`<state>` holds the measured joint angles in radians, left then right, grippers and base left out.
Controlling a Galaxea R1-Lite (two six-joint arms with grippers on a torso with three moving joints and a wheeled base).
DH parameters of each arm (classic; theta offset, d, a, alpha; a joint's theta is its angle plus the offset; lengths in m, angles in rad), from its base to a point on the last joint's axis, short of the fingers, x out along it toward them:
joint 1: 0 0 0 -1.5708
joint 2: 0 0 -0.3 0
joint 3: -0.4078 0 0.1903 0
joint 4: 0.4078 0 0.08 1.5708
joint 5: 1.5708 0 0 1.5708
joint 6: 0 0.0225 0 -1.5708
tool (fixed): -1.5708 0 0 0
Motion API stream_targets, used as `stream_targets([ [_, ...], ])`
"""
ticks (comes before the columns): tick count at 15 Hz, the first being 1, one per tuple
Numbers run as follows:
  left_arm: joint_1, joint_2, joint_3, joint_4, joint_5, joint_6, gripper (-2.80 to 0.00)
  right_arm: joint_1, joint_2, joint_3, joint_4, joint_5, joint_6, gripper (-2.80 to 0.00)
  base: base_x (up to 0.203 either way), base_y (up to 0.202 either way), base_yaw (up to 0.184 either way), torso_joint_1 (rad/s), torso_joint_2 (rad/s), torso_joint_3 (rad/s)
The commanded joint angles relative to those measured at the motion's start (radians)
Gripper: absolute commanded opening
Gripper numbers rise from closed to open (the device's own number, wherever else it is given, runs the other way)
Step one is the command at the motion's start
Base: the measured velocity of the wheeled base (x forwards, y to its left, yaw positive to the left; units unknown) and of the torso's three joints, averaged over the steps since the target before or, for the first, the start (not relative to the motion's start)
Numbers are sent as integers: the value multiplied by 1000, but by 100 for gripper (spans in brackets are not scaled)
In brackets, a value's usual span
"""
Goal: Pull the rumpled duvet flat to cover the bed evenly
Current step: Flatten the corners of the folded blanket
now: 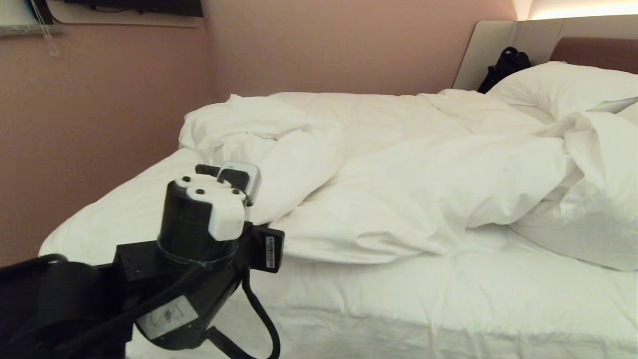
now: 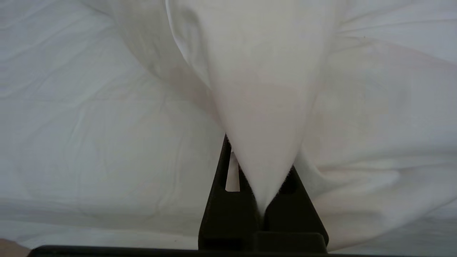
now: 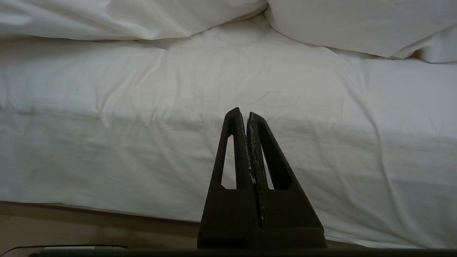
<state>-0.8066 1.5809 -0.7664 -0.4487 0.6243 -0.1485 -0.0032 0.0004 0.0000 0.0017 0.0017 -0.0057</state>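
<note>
Left gripper [image 2: 262,210] jaws clamped on duvet [image 1: 398,189] fold, near left; duvet bunched far right across bed [image 1: 448,299]. Right gripper [image 3: 247,117] closed, empty, beside mattress. Risk: thin pinch could slip under drag, leaving cover uneven.

— Dim, warm room light; brightest in a glowing strip above the headboard [image 1: 595,50], upper right of the head view.
— Soft shadows under the duvet [image 1: 398,199] folds; no glare.
— Cooler, greyer in both wrist views.
— Slightly soft up close in the left wrist view; mostly sharp elsewhere.
</note>
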Motion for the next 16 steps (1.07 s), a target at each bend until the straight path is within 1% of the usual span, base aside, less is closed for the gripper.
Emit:
stream_targets([
  [1,7,-41,13,5,6,-2,-280,0,0,0,0,0,0,-280,0,0,0,0,0,0],
  [6,7,-63,75,2,5,-3,-280,0,0,0,0,1,0,-280,0,0,0,0,0,0],
  [8,7,-106,81,6,6,-2,-280,0,0,0,0,0,0,-280,0,0,0,0,0,0],
  [10,7,-145,85,42,4,-4,-280,0,0,0,0,0,0,-280,0,0,0,0,0,0],
  [14,7,-203,91,71,4,-5,-280,0,0,0,0,0,-1,-280,0,0,0,0,0,0],
  [16,7,-235,101,113,3,-5,-280,0,0,0,0,0,0,-280,0,0,0,0,0,0],
])
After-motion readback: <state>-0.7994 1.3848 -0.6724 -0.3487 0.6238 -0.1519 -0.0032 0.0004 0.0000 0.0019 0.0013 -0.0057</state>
